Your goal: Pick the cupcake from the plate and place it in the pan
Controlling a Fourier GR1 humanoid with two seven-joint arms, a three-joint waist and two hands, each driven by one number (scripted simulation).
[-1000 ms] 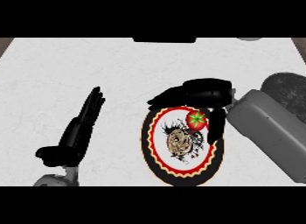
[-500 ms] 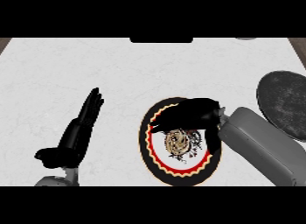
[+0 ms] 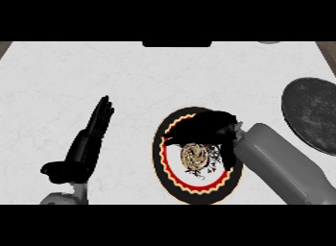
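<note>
A round plate [image 3: 172,178] with a black, red and yellow rim and a brown figure in its middle lies on the white counter, right of centre. My right hand [image 3: 205,127] sits over the plate's upper part with its fingers curled down, covering the spot where the cupcake stood. The cupcake itself is hidden under that hand. The dark grey pan [image 3: 319,115] lies at the right edge, apart from the plate. My left hand [image 3: 86,144] rests open on the counter to the left of the plate, fingers straight and pointing away.
A black object [image 3: 176,43] sits at the counter's far edge, and a small grey thing [image 3: 270,42] shows at the far right. Brown strips border the counter at the top corners. White counter lies between plate and pan.
My right hand has slid left over the plate's upper part and curled over the red-topped cupcake, which no longer shows. More of the pan is in view. The left hand has stayed put.
</note>
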